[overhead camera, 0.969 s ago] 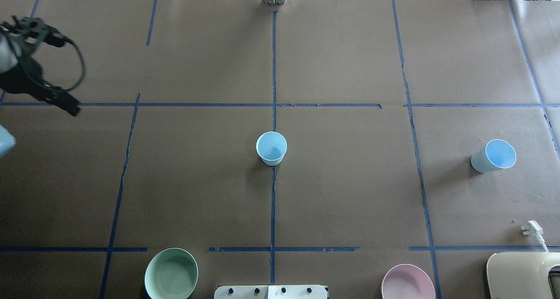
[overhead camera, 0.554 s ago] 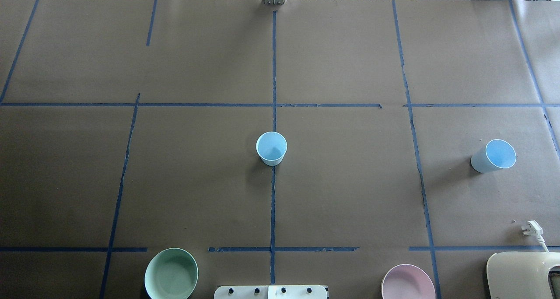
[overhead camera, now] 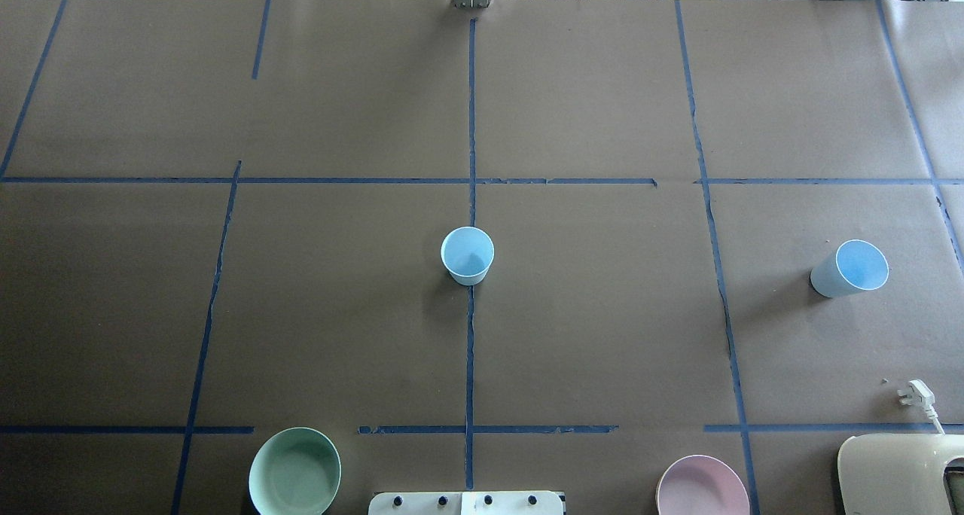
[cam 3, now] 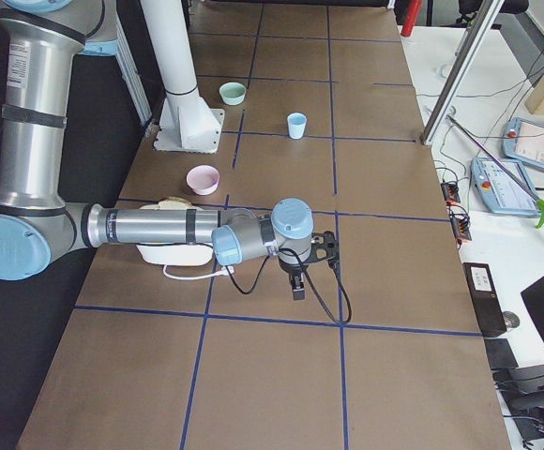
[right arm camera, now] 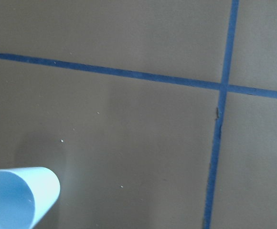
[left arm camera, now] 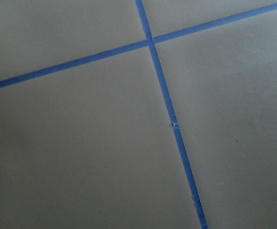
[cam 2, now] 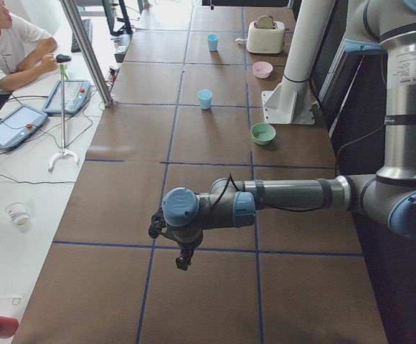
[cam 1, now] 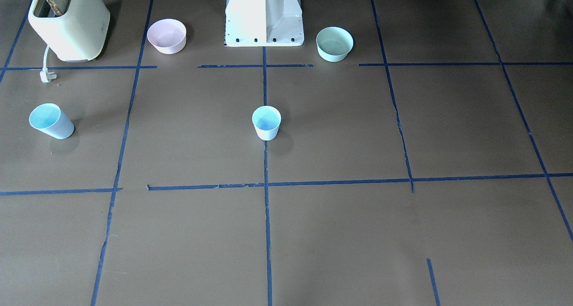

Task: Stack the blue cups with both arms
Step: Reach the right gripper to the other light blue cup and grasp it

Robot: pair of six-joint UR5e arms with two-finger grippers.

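One pale blue cup (overhead camera: 467, 255) stands upright at the table's middle on the centre tape line; it also shows in the front view (cam 1: 266, 122). The second blue cup (overhead camera: 849, 269) stands far to the right, and its rim shows at the lower left of the right wrist view (right arm camera: 19, 198). The left gripper (cam 2: 183, 262) shows only in the exterior left view, well above the table's left end. The right gripper (cam 3: 297, 291) shows in the exterior right view and at the top edge of the exterior left view, over the table's right end. I cannot tell whether either is open or shut.
A mint-green bowl (overhead camera: 294, 471) and a pink bowl (overhead camera: 702, 486) sit at the near edge beside the white pedestal (cam 1: 264, 15). A cream toaster (overhead camera: 900, 473) with a loose plug (overhead camera: 915, 394) is at the near right. An operator (cam 2: 7, 50) sits past the table's far side.
The left arm, at the overhead view's left edge one second ago, has moved out of that view. The cups and bowls have not moved.
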